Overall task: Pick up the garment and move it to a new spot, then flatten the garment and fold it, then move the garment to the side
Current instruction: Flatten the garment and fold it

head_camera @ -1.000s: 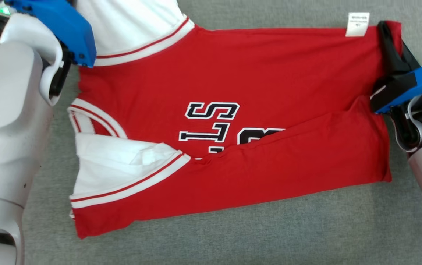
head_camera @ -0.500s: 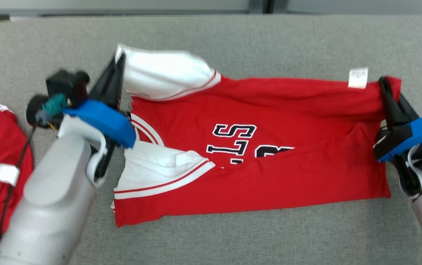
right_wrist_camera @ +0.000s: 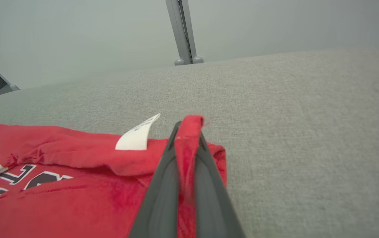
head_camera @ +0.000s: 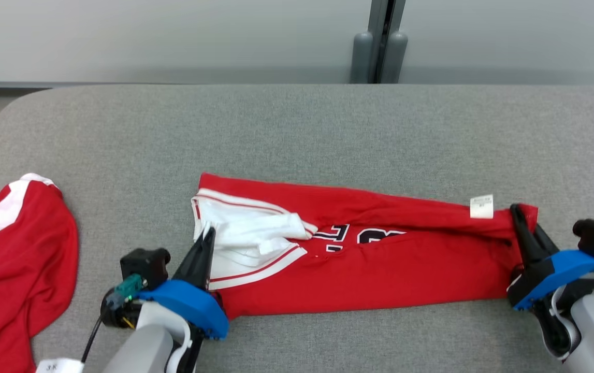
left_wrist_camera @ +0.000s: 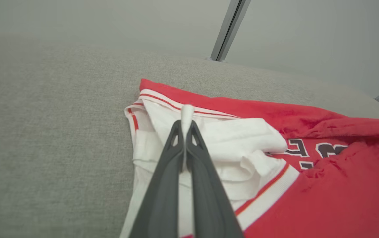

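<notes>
Red jersey (head_camera: pixel 379 269) stretched between jaws, long folds judged done; left gripper (head_camera: pixel 207 234) pinches white sleeve (left_wrist_camera: pixel 242 135), right gripper (head_camera: pixel 515 211) pinches hem corner (right_wrist_camera: pixel 192 120). Remaining: crosswise fold, side move.

The black letters (head_camera: pixel 366 236) on the red jersey (head_camera: pixel 379 274) are half hidden under a fold of its own cloth. The print on its little white tag (head_camera: pixel 481 206) is too small to read. Another red shirt (head_camera: pixel 12 269) is cut off by the left edge.
</notes>
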You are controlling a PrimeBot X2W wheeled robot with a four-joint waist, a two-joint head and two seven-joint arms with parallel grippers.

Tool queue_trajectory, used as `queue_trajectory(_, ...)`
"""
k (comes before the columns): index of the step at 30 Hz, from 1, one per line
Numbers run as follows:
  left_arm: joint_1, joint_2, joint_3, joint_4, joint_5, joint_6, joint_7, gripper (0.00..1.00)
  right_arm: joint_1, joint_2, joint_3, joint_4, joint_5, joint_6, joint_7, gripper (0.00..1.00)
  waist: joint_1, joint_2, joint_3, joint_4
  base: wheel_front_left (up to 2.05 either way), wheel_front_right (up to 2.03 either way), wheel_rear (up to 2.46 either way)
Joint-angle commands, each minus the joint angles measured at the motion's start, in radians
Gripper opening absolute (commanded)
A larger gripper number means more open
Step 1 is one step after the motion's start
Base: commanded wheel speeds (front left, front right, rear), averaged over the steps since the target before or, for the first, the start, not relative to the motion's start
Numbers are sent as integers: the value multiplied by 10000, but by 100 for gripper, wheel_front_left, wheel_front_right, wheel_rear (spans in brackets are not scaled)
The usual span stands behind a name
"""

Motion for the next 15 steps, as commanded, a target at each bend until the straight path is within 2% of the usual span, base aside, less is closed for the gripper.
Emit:
queue_trajectory(1, 186, -47, 147, -78, -9, 16, -58, 0, 254, 63, -82, 41, -35, 1, -2, 0, 2, 0, -119, -44, 0, 0, 0)
queue_trajectory(6, 847, -235, 521, -268, 146, 95, -55, 0, 654, 270, -358, 234, -308, 1, -2, 0, 2, 0, -367, -61, 0, 0, 0)
queue_trajectory(7, 918, -296, 612, -281, 183, 118, -56, 0, 704, 340, -444, 282, -329, 1, -2, 31, 2, 0, -401, -62, 0, 0, 0)
queue_trajectory(8, 965, -332, 692, -306, 268, 150, -56, 19, 725, 382, -510, 301, -375, 1, -2, 100, 2, 0, -429, -70, 0, 0, 0)
queue_trajectory(9, 1032, -373, 769, -343, 347, 211, -57, 71, 742, 444, -577, 306, -420, 1, -2, 100, 2, 0, -455, -84, 0, 0, 0)
queue_trajectory(10, 1095, -427, 921, -447, 434, 327, -57, 100, 752, 518, -697, 259, -450, 1, -2, 100, 2, 0, -477, -103, 0, 0, 0)
queue_trajectory(15, 1669, -563, 1935, -1744, 1823, 1279, -57, 100, 894, 848, -1421, -367, -1173, 1, -2, 100, 2, 0, -570, -189, 0, 0, 0)
